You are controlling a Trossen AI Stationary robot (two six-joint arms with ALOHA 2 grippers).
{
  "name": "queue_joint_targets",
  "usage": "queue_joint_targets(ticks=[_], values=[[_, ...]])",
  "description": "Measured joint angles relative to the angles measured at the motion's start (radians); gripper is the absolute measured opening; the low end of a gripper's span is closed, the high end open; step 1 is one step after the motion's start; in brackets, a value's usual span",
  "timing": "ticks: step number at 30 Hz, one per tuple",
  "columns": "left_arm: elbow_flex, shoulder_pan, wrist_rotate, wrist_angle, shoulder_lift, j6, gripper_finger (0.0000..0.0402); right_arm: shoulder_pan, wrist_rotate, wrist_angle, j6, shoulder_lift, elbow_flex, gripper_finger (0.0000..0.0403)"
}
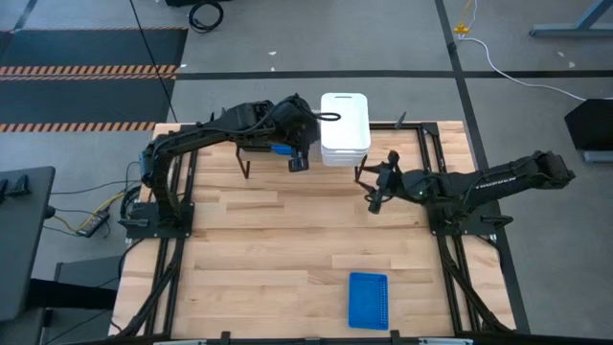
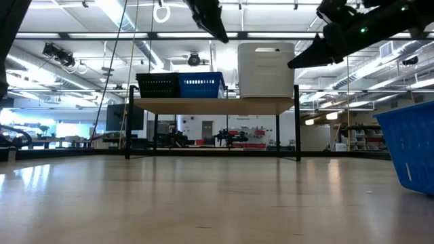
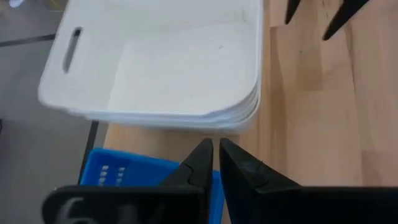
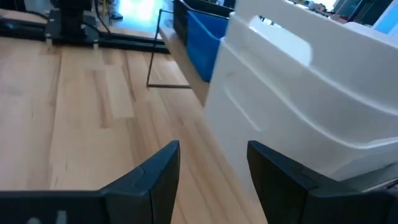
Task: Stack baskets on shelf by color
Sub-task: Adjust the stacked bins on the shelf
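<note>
High view: lone blue basket (image 1: pixel 368 299) near table (image 1: pixel 259 249) front edge.

Grey floor (image 1: pixel 383 38), striped ceiling lights (image 2: pixel 129 13)

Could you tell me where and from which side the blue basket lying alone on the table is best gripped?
Probably the long rim of the blue basket, taken from above. It stands upright and open-topped on the table with nothing near it, so one finger can drop inside the wall and one outside. The right gripper, open and empty beside the shelf, is the nearer one.
</note>
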Motion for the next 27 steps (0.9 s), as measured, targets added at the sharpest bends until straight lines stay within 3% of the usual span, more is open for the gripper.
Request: queue_joint_targets(ticks=[9,20,27], values=[[0.000,-0.004,-0.002,-0.029,-0.076,-0.036,0.0028,-0.177,-0.205,0.029,-0.012,0.000,0.000,0.0195],[0.001,-0.034,-0.001,-0.033,-0.086,-0.051,0.0021,-0.296,-0.312,0.103,-0.048,0.007,0.000,0.0195],[0.001,-0.003,-0.038,-0.092,-0.086,-0.053,0.0022,-0.347,-0.389,0.139,-0.043,0.080,0.000,0.0195]])
